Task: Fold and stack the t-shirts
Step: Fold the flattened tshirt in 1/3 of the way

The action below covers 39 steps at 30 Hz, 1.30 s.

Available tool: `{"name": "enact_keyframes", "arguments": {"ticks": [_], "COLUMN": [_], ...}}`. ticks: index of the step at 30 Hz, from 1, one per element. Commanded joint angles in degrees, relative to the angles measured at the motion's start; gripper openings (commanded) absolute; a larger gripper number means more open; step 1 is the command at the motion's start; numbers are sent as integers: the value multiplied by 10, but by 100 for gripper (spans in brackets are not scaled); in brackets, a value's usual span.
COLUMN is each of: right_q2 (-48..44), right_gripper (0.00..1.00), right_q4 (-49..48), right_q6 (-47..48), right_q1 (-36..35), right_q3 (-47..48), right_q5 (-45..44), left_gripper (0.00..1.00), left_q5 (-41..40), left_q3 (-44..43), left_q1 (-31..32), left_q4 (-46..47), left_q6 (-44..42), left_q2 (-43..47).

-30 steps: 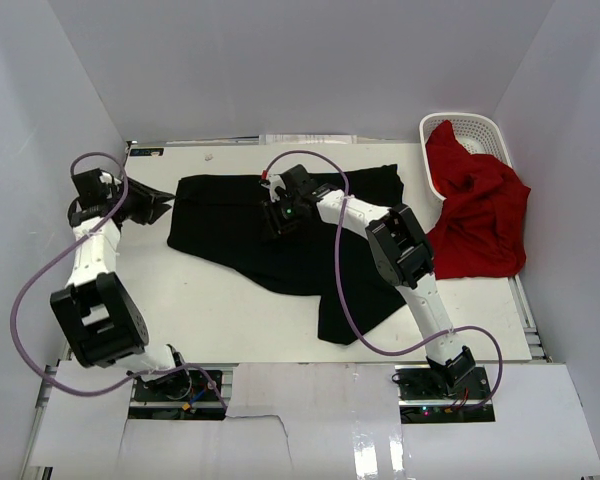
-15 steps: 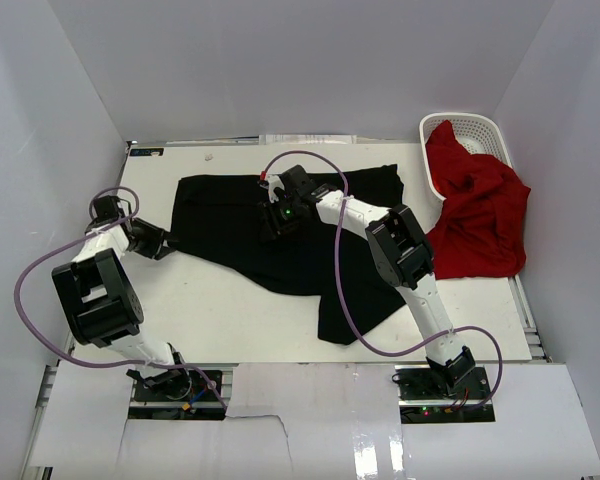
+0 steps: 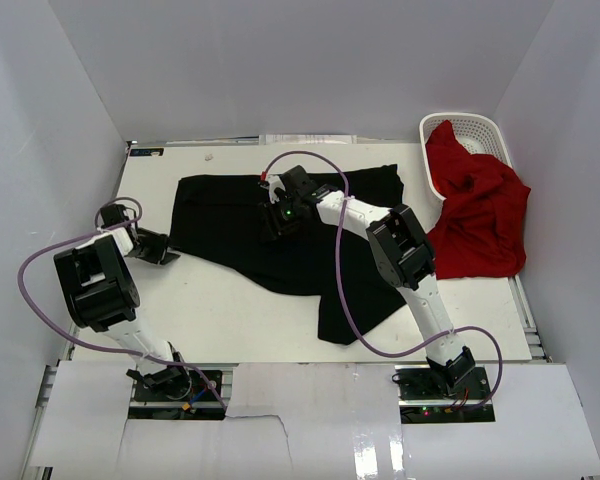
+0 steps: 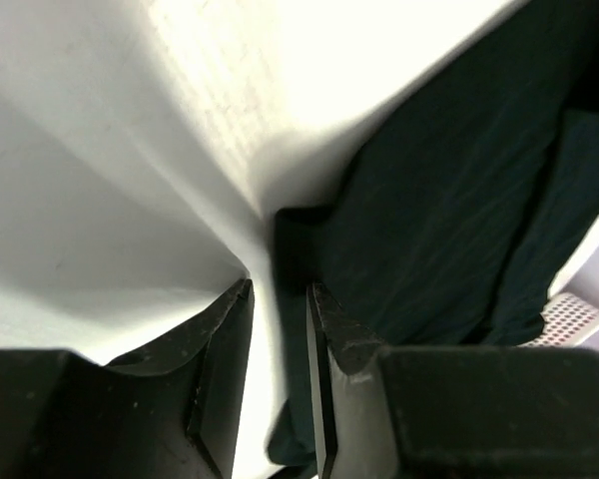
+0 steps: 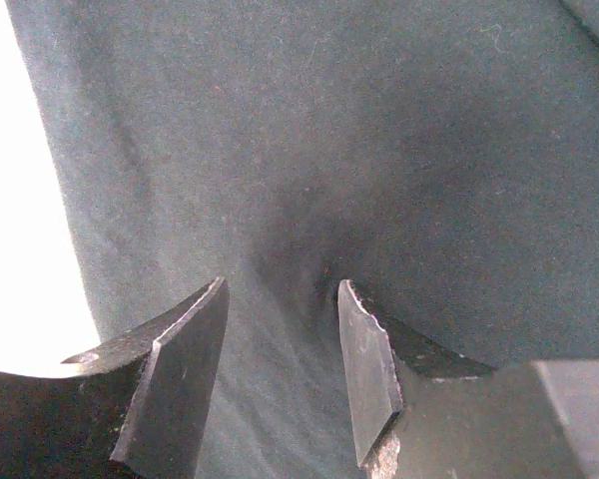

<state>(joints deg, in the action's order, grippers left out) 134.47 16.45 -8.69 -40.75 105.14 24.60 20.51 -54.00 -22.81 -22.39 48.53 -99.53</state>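
The black t-shirt (image 3: 310, 245) lies spread over the middle of the table, with one part trailing toward the front edge. My right gripper (image 3: 277, 224) stands open on its upper middle, and its fingertips (image 5: 212, 299) press into the cloth (image 5: 379, 150), which puckers between them. My left gripper (image 3: 163, 250) rests low on the table at the shirt's left corner. It is open by a narrow gap (image 4: 280, 286), and the dark edge of the shirt (image 4: 419, 200) reaches in beside the right finger. The red t-shirt (image 3: 480, 215) hangs out of the basket at the right.
A white lattice basket (image 3: 475, 126) stands at the back right corner and holds part of the red shirt. White walls close in the table on the left, back and right. Purple cables loop from both arms.
The left arm has swung from the back left down toward the front, and its gripper now sits at the black shirt's left corner. The right gripper has stayed in place on the shirt.
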Motion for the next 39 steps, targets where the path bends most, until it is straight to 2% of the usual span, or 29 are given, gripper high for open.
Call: {"name": "enact_keyframes", "arguments": {"ticks": [1, 6, 10, 13, 14, 15, 20, 23, 29, 35, 39], "right_q2": [-7, -8, -1, -2, -3, -4, -2, 3, 5, 4, 4], "right_gripper": [55, 55, 51, 49, 48, 47, 46, 46, 46, 46, 46], "right_q4": [44, 46, 53, 53, 50, 49, 47, 48, 50, 53, 52], "right_q6": [10, 10, 10, 12, 12, 12, 12, 12, 12, 15, 15], "right_q1": [0, 0, 0, 0, 0, 0, 0, 0, -1, 0, -1], "right_q3": [-25, -27, -24, -33, -35, -37, -42, -40, -43, -48, -49], "right_q5": [-28, -28, -33, -32, -32, -32, -32, -32, -34, -38, -36], "left_gripper": [39, 38, 32, 16, 3, 0, 0, 0, 0, 0, 0], "left_q5": [-25, -14, -3, 1, 1, 5, 40, 47, 66, 78, 72], "left_q3": [-2, -6, -8, -15, -17, -19, -24, -44, -68, -138, -184], "left_q1": [-3, -2, -2, -2, -2, -2, 1, 12, 24, 43, 67], "left_q4": [37, 72, 81, 81, 81, 79, 69, 25, -5, -5, 9], "left_q6": [17, 42, 51, 43, 41, 39, 40, 43, 88, 123, 137], "left_q2": [-25, -58, -66, -63, -63, -62, -41, -10, 55, 20, -40]}}
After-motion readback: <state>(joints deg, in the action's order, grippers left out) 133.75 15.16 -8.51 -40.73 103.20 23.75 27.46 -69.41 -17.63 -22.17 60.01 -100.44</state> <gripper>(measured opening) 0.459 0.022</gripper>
